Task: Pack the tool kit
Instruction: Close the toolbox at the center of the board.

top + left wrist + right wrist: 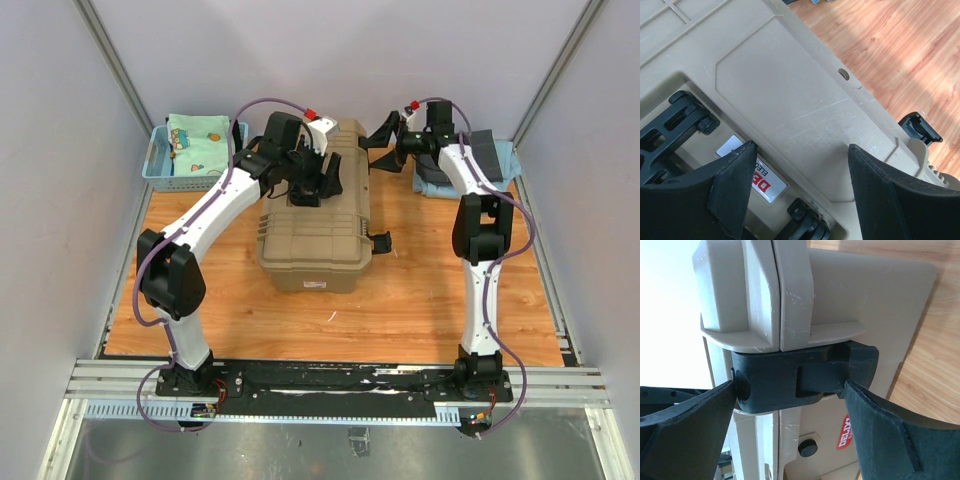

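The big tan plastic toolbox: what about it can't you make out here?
- Its contents: the lid of the tan plastic toolbox is closed in every view.
- Its small red label: in the right wrist view a black finger covers part of the lettering.
- Its black latch: right wrist view, unclear whether the fingers pinch it or merely flank it.

One overhead, two close-ups on toolbox

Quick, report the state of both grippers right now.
Left gripper: open, holding nothing, above the toolbox.
Right gripper: open, fingers either side of a black latch.
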Motion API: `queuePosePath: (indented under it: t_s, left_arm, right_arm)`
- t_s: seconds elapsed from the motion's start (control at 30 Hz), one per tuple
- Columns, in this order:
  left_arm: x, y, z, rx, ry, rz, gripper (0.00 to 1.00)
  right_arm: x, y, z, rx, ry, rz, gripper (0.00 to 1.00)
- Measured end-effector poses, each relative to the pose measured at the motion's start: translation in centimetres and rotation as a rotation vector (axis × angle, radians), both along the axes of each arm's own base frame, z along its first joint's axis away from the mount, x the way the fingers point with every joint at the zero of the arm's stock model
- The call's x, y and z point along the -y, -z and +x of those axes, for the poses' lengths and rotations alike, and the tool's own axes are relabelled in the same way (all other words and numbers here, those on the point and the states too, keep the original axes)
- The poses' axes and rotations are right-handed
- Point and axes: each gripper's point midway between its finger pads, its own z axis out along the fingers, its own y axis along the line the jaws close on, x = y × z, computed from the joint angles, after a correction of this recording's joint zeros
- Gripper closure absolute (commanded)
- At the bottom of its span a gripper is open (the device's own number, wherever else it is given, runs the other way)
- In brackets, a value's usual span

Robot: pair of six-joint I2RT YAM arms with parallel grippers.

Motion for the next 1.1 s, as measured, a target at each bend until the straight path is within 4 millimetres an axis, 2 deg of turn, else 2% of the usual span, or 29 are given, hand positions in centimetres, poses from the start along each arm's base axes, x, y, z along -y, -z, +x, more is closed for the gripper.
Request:
queuePosePath:
  t_s: [0.3, 0.4, 0.47, 0.63, 0.77, 0.83, 1.0, 1.1]
  left_arm:
    - [-0.1, 0.1, 0.0, -0.006, -0.009, 0.007, 0.26]
    - [-0.2, 0.0, 0.1, -0.006, -0.012, 0.01, 0.26]
    - [-0.2, -0.2, 0.2, -0.004, -0.015, 0.01, 0.26]
    - [-0.1, -1.3, 0.4, -0.01, -0.026, 0.011, 0.25]
    - [-0.2, -1.4, 0.4, -0.016, -0.032, 0.021, 0.25]
    - [-0.3, -1.5, 0.3, -0.011, -0.034, 0.023, 0.25]
    - [-0.4, -1.6, 0.1, 0.018, -0.033, 0.027, 0.25]
    - [-0.5, -1.7, -0.3, 0.033, -0.02, 0.04, 0.25]
  right_arm:
    - [-0.7, 0.1, 0.2, -0.019, -0.02, 0.092, 0.08]
    - [-0.8, 0.0, 0.5, -0.01, -0.019, 0.105, 0.01]
    - [-0.8, 0.0, 0.7, -0.007, -0.013, 0.104, 0.01]
    - [-0.2, -0.2, 0.6, 0.032, 0.015, 0.036, 0.01]
    - [1.2, -1.3, -0.5, 0.116, 0.047, -0.111, 0.02]
    - [2.3, -2.5, -2.4, 0.164, 0.034, -0.189, 0.02]
    - [4.4, -5.7, -11.8, 0.243, -0.035, -0.318, 0.02]
    - [5.2, -5.3, -16.6, 0.245, -0.066, -0.349, 0.02]
